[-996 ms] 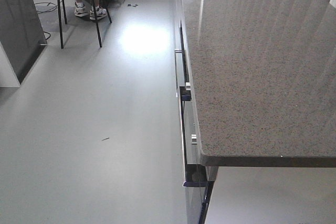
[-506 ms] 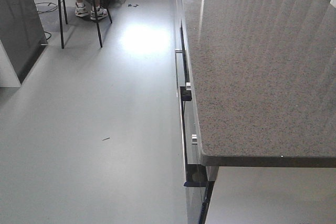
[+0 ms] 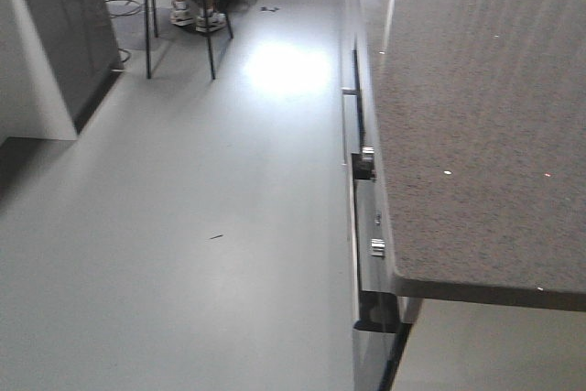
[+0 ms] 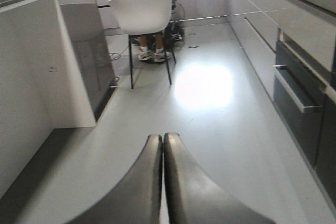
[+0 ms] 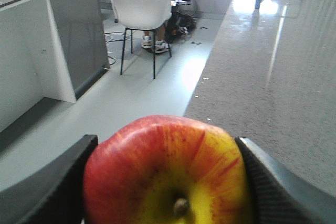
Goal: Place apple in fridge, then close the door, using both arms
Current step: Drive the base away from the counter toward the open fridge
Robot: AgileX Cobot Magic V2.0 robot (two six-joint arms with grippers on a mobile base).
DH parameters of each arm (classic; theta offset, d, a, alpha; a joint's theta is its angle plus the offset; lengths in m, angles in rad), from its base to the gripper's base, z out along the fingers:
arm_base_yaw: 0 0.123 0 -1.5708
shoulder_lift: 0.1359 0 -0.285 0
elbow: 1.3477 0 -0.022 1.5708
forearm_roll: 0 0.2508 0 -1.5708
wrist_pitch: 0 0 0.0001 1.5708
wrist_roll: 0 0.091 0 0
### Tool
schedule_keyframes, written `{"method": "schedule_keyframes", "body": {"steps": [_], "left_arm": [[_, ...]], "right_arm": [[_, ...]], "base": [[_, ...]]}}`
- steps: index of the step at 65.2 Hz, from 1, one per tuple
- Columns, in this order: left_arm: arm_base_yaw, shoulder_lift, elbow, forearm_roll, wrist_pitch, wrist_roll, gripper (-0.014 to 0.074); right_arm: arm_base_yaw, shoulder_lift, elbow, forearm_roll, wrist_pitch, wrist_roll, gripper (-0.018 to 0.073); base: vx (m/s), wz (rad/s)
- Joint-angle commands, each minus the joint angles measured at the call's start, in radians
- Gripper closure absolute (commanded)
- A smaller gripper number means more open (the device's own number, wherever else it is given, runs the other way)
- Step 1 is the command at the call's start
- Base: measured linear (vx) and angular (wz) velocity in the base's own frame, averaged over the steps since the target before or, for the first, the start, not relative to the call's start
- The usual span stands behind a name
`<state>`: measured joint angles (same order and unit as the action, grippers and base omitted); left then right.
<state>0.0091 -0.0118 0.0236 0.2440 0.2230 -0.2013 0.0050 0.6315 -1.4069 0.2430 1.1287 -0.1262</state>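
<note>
The right tool (image 5: pixel 165 182) was clamped on the apple (image 5: pixel 157 156), held about at the left edge of the speckled table (image 5: pixel 273 77). The left tool (image 4: pixel 163 182) was pressed closed and empty, over the floor (image 4: pixel 210 108) left of that table. This looked like the carrying step. No fridge showed plainly, so the next move called for finding it and reaching a shelf.

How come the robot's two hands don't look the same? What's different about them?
The right hand is spread wide around a red-and-yellow apple; the left hand is shut tight with nothing in it. The right hand has a speckled countertop ahead; the left hand has grey floor ahead. Both have dark fingers and point toward the white chair.
</note>
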Motion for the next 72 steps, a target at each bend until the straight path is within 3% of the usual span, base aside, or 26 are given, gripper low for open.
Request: {"method": "schedule_keyframes", "body": {"steps": [1, 72], "left_arm": [[-0.007, -0.015, -0.017, 0.003, -0.069, -0.002, 0.0603], [-0.007, -0.015, -0.017, 0.003, -0.069, -0.002, 0.0603]], "right_arm": [[-0.005, 0.011, -0.019, 0.003, -0.085, -0.003, 0.0429], [-0.005, 0.011, -0.019, 0.003, -0.085, -0.003, 0.0429]], "base": [[0.00, 0.32], [0.00, 0.46]]}}
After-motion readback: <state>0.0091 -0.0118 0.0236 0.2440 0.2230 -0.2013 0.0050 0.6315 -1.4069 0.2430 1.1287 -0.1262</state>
